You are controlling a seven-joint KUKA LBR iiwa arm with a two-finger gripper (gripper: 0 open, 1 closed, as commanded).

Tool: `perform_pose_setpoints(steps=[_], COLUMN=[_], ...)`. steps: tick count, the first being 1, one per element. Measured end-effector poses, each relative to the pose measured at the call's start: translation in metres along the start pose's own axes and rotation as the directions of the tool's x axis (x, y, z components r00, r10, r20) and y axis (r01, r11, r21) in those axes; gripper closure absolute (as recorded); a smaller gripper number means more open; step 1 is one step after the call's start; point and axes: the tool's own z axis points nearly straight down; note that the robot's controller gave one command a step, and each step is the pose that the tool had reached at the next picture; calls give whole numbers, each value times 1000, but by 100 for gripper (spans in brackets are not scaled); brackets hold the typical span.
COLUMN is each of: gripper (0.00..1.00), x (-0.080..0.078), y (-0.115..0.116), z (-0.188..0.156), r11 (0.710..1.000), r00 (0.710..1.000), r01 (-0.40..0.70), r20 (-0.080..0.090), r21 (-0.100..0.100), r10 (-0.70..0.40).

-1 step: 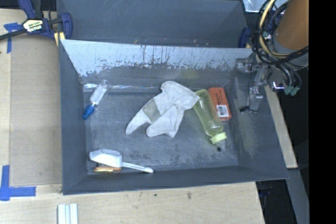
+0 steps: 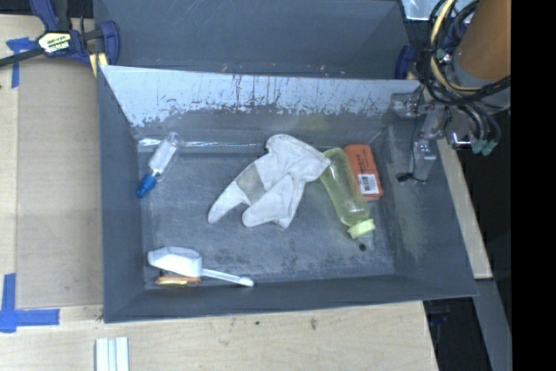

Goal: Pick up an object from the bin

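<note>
You will find the gripper point(image 2: 420, 159) at the right side of the bin point(image 2: 261, 30), hanging from the arm point(image 2: 491, 30) over the sloping right wall, just off the edge of the flat floor. How far it is open cannot be told from this angle (it shows as a narrow run of metal parts against the grey wall), and you cannot tell either whether it touches the wall. You see none of the bin's things in its grasp.

The thing nearest to it is an orange packet point(image 2: 363, 171) with a white barcode label, lying flat on the right part of the floor, near the gripper but apart from it. Against the packet's left side lies a yellow-green bottle point(image 2: 343, 197) on its side, with its cap towards the near wall.

To the left of the bottle, about the middle of the floor, you have a crumpled white glove point(image 2: 276, 180), whose upper edge reaches the bottle's far end. Well away, at the floor's far left, lies a clear tube point(image 2: 160, 159) with a blue tip. In the near left corner lies a white utensil point(image 2: 178, 260) with a broad head and a thin handle (a scoop or a brush, you cannot tell which), with a small orange-yellow piece point(image 2: 176, 280) just beside it.
</note>
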Motion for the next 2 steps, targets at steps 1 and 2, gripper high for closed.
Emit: perform_pose_setpoints(steps=[1, 2], gripper=[0, 0], x=[-14, -24], y=[20, -2], z=[55, 113], r11=[1000, 1000], r00=[1000, 1000], r01=[-26, 1], r20=[6, 1], r21=[0, -1], r10=[26, -1])
